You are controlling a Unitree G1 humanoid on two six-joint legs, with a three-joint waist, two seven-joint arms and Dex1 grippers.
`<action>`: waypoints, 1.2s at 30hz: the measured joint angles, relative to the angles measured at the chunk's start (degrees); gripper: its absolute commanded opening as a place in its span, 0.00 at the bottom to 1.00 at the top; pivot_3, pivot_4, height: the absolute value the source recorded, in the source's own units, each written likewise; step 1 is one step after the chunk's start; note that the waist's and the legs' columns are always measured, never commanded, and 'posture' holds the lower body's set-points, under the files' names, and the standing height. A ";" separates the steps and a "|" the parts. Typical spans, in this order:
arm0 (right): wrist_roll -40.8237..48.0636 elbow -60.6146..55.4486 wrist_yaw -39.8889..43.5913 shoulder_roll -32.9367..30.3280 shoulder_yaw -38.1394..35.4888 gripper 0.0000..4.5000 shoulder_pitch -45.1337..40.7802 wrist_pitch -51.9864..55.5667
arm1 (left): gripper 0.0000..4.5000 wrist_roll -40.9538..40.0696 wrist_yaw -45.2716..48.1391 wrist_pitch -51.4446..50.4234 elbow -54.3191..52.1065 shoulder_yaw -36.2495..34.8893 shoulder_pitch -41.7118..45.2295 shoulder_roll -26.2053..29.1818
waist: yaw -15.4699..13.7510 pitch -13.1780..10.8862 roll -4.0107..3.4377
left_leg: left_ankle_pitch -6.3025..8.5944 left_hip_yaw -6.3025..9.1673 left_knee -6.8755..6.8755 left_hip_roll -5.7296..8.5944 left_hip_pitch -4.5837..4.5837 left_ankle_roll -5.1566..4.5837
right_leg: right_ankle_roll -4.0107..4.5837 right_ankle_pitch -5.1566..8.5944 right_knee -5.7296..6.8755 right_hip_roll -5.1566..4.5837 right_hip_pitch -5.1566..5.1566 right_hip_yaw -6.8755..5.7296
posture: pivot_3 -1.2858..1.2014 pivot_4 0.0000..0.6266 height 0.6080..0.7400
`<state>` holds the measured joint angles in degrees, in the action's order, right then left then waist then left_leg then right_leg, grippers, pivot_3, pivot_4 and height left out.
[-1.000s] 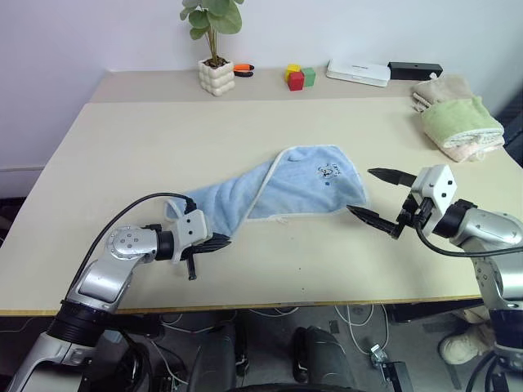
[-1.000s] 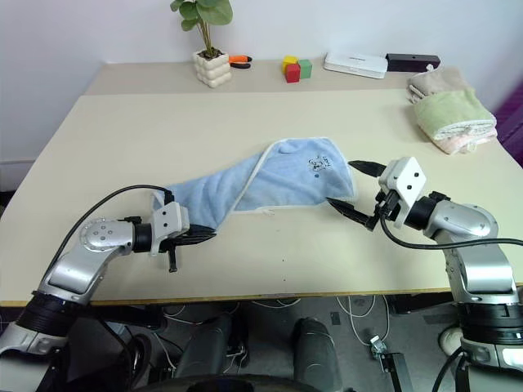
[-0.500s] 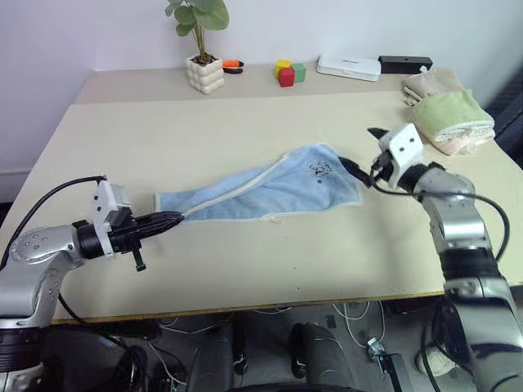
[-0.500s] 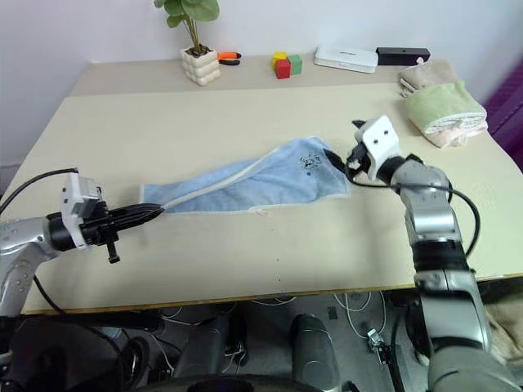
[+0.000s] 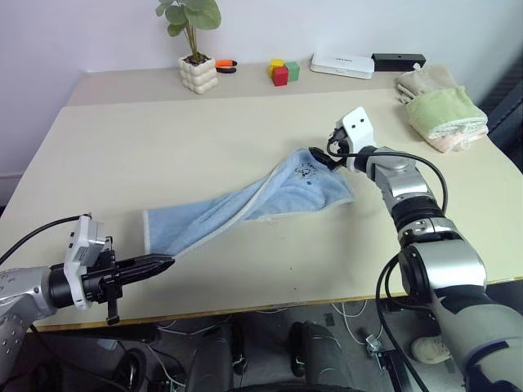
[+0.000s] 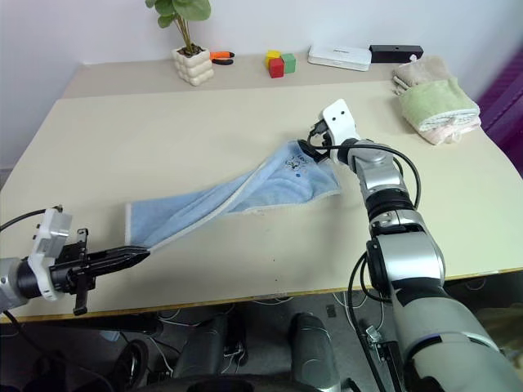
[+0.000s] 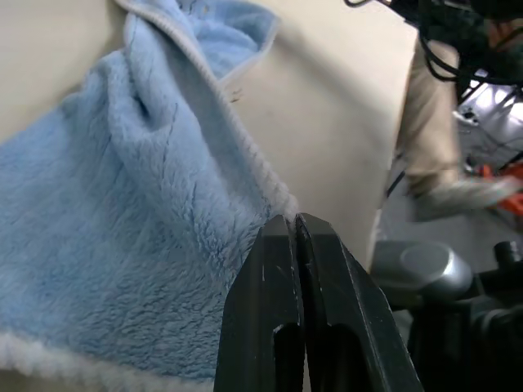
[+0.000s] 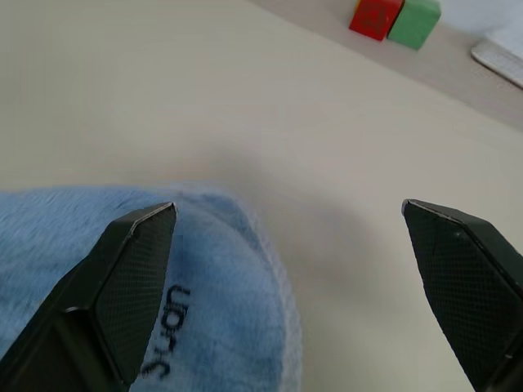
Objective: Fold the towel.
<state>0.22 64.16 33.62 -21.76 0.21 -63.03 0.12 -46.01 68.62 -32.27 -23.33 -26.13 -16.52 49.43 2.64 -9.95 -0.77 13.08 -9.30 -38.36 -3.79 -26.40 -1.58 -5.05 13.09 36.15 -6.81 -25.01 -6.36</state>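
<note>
Lying stretched across the table [image 5: 122, 147], the towel [image 5: 245, 208] has its near corner pinched in the closed left gripper [image 5: 167, 262], while the right gripper [image 8: 286, 245] hovers wide apart over its far corner.

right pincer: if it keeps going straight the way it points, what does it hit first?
Most likely the towel: the right pincer is open at its far corner, one finger already over the cloth. Beyond that, bare table, then the red and green blocks. Depth is uncertain.
</note>
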 measured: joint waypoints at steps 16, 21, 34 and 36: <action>-4.47 8.35 -2.01 5.88 2.48 0.50 -4.01 7.45 | 0.00 1.57 -4.57 0.63 -3.62 0.41 -1.67 -1.33 | -0.09 0.03 0.01 | -0.21 -0.01 0.32 -0.01 0.04 0.34 | 0.06 0.01 0.08 0.15 -0.09 -0.03 | 0.52 0.24 1.00; -4.44 4.76 4.48 4.86 3.24 0.00 -2.37 9.93 | 0.00 3.10 -4.61 1.77 -3.20 1.31 0.22 -1.23 | -0.29 0.07 0.05 | -0.18 -0.01 0.32 0.00 0.05 0.40 | 0.06 0.01 0.06 0.14 -0.06 -0.04 | 0.52 0.24 1.00; 1.73 -53.63 28.75 -17.02 5.70 0.00 31.45 27.52 | 0.00 5.19 -3.27 3.55 1.87 4.02 5.02 -1.15 | -1.84 0.09 0.09 | -0.11 0.17 0.33 -0.03 0.06 0.43 | 0.17 0.08 0.02 0.08 -0.11 -0.05 | 0.52 0.24 1.00; 2.59 -59.83 29.68 -19.04 5.94 0.07 34.73 29.75 | 0.00 5.44 -2.73 3.97 2.38 4.79 6.28 -1.09 | -1.68 0.10 0.10 | -0.05 0.17 0.32 -0.04 0.08 0.39 | 0.25 0.11 0.01 0.07 -0.12 -0.05 | 0.52 0.24 1.00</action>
<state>2.81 4.33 63.30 -40.80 6.14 -28.29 29.87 -40.56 65.89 -28.29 -20.95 -21.34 -10.23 48.34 0.96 -9.85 -0.67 13.03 -9.13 -38.04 -3.83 -26.32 -1.19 -4.80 13.20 36.16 -6.74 -25.13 -6.41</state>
